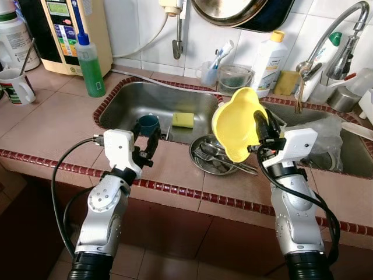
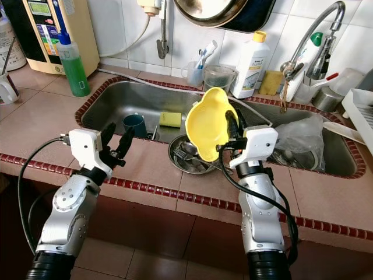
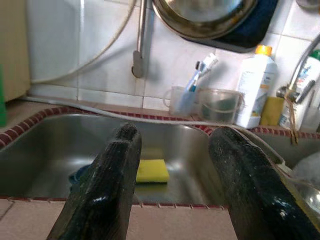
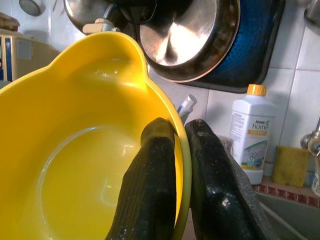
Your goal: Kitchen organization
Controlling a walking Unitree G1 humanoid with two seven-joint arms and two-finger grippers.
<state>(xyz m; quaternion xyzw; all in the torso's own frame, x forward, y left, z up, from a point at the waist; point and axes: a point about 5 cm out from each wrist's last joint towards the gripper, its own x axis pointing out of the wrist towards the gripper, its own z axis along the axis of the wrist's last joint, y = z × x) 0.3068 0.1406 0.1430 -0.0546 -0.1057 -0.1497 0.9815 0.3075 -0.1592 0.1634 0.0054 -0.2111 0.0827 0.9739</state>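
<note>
Yellow bowl (image 1: 236,123) rim between right gripper (image 1: 261,125) jaws.

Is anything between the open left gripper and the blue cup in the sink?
Nothing visible. The left gripper hovers open over the counter edge, and the blue cup sits in the sink just beyond its fingertips.

A cup (image 1: 148,124) and sponge (image 1: 183,119) lie in the left sink basin (image 1: 119,108); a plate (image 1: 205,157), apparently holding cutlery, sits on the divider, bottles (image 1: 268,61) behind.
</note>
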